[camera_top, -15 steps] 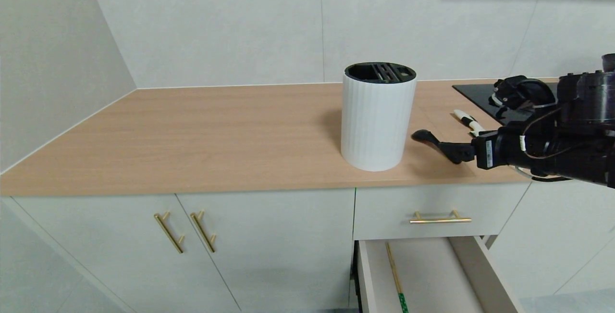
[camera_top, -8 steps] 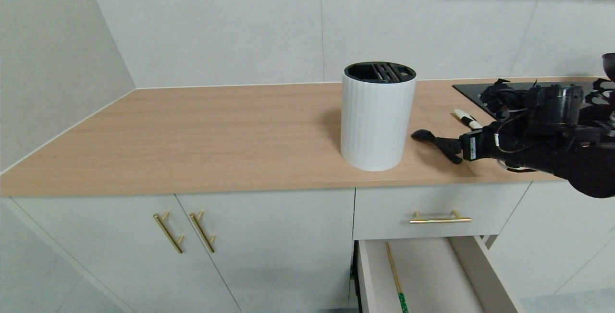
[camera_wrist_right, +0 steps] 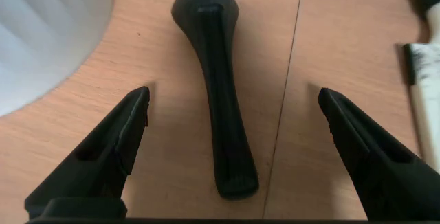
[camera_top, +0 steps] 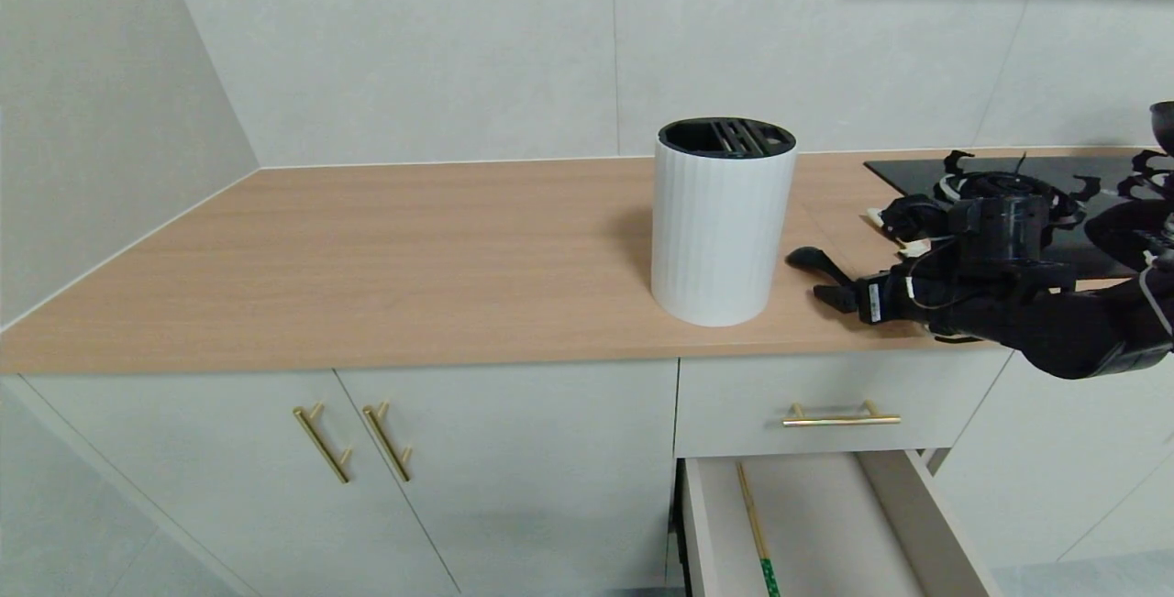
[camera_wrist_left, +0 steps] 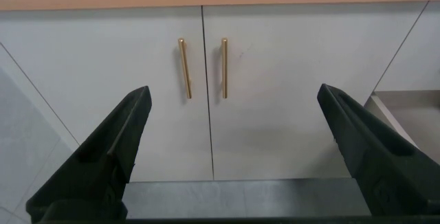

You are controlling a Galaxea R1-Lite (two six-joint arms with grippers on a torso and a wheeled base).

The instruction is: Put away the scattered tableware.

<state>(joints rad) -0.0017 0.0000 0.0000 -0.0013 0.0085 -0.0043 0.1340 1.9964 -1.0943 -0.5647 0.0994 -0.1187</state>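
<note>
A black utensil (camera_top: 807, 259) lies flat on the wooden counter (camera_top: 413, 248), just right of a white ribbed cylindrical holder (camera_top: 722, 221) with a black slotted top. My right gripper (camera_top: 830, 290) hovers low over the utensil's near end, open. In the right wrist view the utensil (camera_wrist_right: 213, 100) lies lengthwise between the spread fingers of the right gripper (camera_wrist_right: 234, 97), untouched, with the holder (camera_wrist_right: 48, 31) beside it. My left gripper (camera_wrist_left: 234, 93) hangs open and empty below the counter, facing the cabinet doors (camera_wrist_left: 206, 93).
A white-handled utensil (camera_wrist_right: 423, 107) lies right of the black one, close to a black cooktop (camera_top: 908, 173). Below the counter edge a drawer (camera_top: 807, 524) stands open, with a chopstick (camera_top: 754, 524) in it. The counter's left half is bare wood.
My right arm has dropped lower and swung left over the counter, bringing its gripper down around the black utensil's near end. The utensil and holder have not moved.
</note>
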